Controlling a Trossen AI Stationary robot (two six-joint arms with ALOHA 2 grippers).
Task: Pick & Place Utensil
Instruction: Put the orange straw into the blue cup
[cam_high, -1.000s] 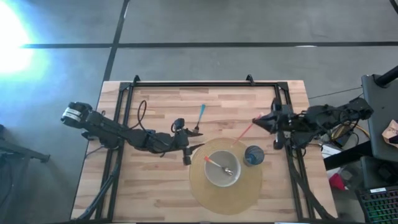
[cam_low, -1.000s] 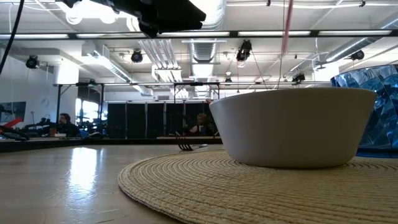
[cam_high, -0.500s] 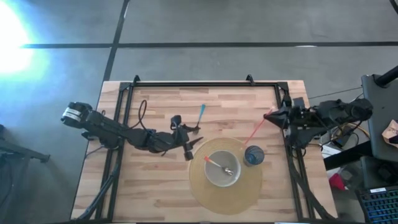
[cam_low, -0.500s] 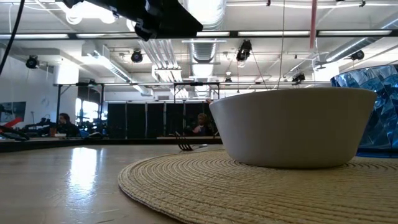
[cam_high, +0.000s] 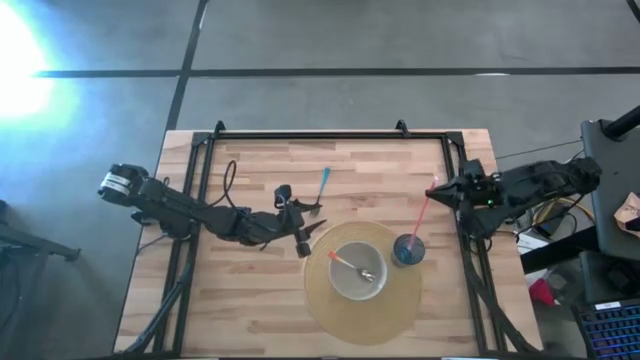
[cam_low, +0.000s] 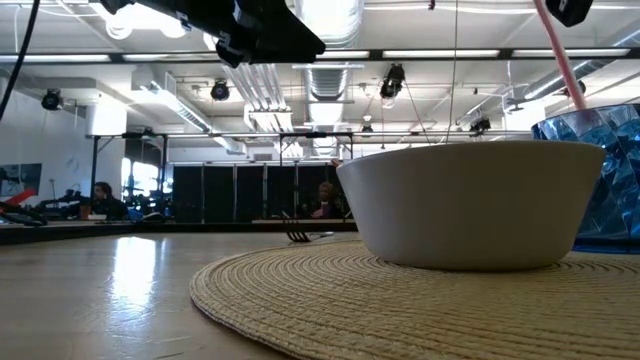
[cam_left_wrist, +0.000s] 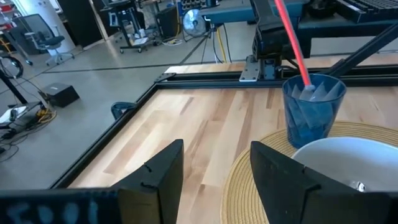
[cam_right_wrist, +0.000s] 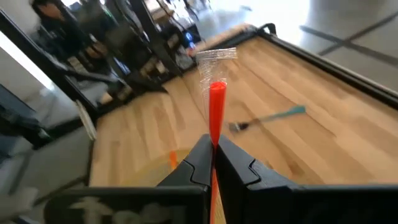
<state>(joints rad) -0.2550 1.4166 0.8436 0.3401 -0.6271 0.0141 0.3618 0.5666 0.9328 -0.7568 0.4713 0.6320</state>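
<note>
The right hand (cam_high: 445, 192) pinches the upper end of a thin red plastic straw (cam_high: 419, 215), its lower tip inside the faceted blue tumbler (cam_high: 407, 250); light, bendy and slick, it seems best gripped gently. The left hand (cam_high: 312, 222) hangs unclenched over the worktop (cam_high: 250, 300)

Open bench on the left and far sides, crowded near the right edge
The woven mat (cam_high: 362, 284), white bowl (cam_high: 359, 271) and blue cup (cam_high: 407, 250) fill the near-right bench (cam_high: 230, 310); a red straw (cam_high: 418, 213) slants up from the cup toward the right edge, and a blue-handled fork (cam_high: 322, 190) lies mid-bench
</note>
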